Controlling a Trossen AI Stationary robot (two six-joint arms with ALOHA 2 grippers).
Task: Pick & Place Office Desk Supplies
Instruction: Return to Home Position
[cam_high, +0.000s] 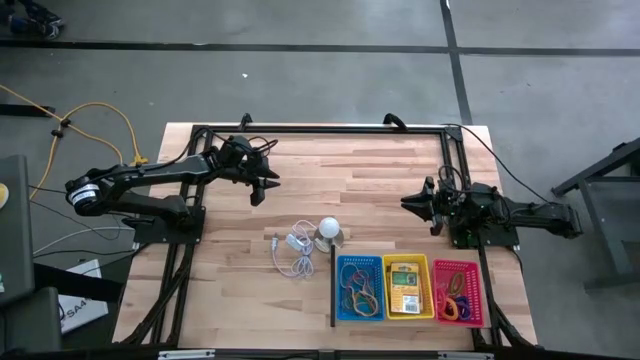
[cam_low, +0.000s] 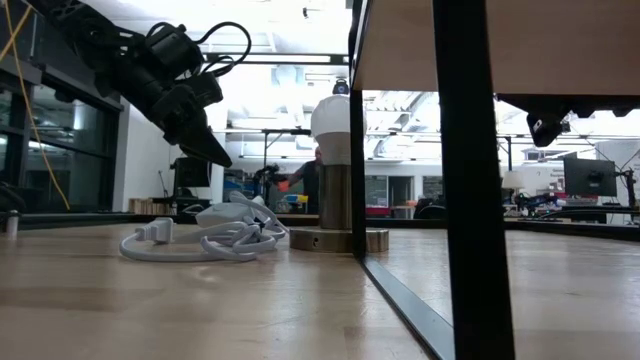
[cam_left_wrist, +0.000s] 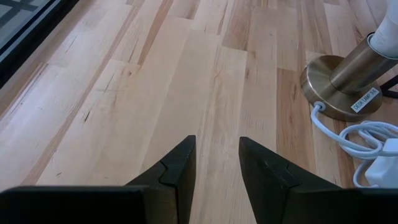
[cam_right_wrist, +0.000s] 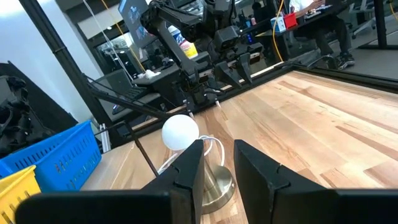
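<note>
The supplies lie in three baskets near the table's near edge. Rubber bands (cam_high: 358, 290) fill the blue basket (cam_high: 341, 262). Yellow-and-green packets (cam_high: 405, 285) sit in the yellow basket (cam_high: 408, 260), and coloured rings (cam_high: 457, 302) in the pink basket (cam_high: 457, 264). My left gripper (cam_high: 262, 190) (cam_left_wrist: 216, 140) hovers open above bare wood, left of and beyond the lamp. My right gripper (cam_high: 410, 203) (cam_right_wrist: 217, 144) is open too, held above the table on its right side and pointing left toward the lamp. Neither holds anything.
A white round bulb on a brass base (cam_high: 328, 232) (cam_right_wrist: 180, 132) stands mid-table, its coiled white cord (cam_high: 292, 252) (cam_low: 210, 235) lying beside it on the left. A black frame (cam_high: 320, 128) runs along the table's edges. Bare wood (cam_high: 360, 180) spreads between the two grippers.
</note>
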